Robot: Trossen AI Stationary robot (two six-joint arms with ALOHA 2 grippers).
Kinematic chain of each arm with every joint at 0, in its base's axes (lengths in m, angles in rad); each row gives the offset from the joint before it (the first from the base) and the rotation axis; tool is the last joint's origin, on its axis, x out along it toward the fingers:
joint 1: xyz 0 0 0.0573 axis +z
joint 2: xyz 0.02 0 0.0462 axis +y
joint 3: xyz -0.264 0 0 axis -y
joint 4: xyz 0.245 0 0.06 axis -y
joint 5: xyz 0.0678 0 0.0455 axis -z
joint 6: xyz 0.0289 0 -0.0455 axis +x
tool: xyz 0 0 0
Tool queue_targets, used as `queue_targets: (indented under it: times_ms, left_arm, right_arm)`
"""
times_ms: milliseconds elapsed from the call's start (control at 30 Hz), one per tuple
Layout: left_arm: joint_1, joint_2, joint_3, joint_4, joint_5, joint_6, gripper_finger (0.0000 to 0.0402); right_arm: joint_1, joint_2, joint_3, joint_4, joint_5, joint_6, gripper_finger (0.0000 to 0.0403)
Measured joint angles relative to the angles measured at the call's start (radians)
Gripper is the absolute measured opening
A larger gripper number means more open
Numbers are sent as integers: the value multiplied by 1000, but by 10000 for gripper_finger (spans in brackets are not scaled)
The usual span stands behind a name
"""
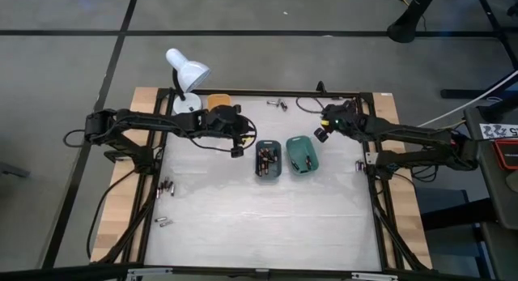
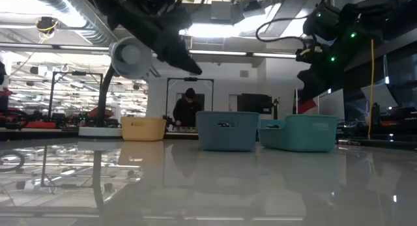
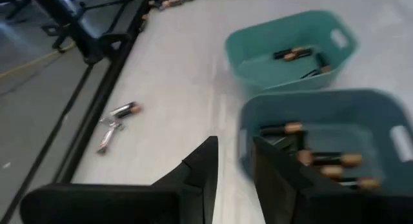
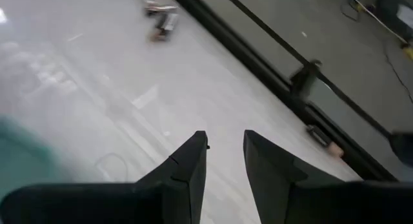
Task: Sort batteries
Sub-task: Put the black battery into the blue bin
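Left end effector [image 1: 237, 151] upper centre-left of high view, just left of dark bin [image 1: 269, 161], fingers narrowly apart, empty. Right end effector [image 1: 321, 135] just upper right of teal bin [image 1: 302, 154], slightly open, empty. Batteries [image 1: 278, 104] at top edge of desk [image 1: 267, 224], nearer left arm; axis unclear. More [image 1: 167, 186] at lower left. Both bins hold batteries. Orange bin [image 1: 218, 100] contents hidden.

Glossy white table [image 2: 208, 187], smooth plastic trays [image 1: 269, 161], seemingly metal batteries [image 3: 126, 110], wooden edges [image 1: 113, 212]
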Motion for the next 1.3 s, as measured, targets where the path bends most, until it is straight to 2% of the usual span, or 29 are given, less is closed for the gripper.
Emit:
queue_targets:
  times_ms: [100, 267, 367, 467, 567, 700, 933, 1200, 1300]
  left_arm:
    - [50, 0, -17, 28, 0, 23, 81]
    - [149, 0, -19, 61, 14, 23, 81]
    - [203, 0, -19, 110, 87, -5, 81]
    - [234, 0, -19, 143, 170, -45, 81]
    - [240, 0, -19, 141, 206, -33, 81]
    - [234, 0, -19, 141, 208, -34, 81]
    - [204, 0, -19, 117, 210, -27, 81]
    - [175, 0, -19, 61, 210, -32, 81]
    - [169, 0, -19, 59, 211, -34, 81]
  right_arm:
    - [-93, 0, 0, 3, -47, -13, 106]
    - [-327, 3, 0, 31, -182, -22, 106]
    - [-455, 19, 0, 94, -191, 36, 106]
    - [-532, 49, 0, 161, -229, 99, 106]
    - [-560, 96, 0, 224, -277, 102, 106]
    - [-560, 194, 10, 287, -277, 106, 111]
    - [-558, 374, 107, 294, -277, 82, 155]
    - [-558, 412, 142, 294, -240, 75, 159]
    - [-560, 412, 142, 290, -231, 131, 162]
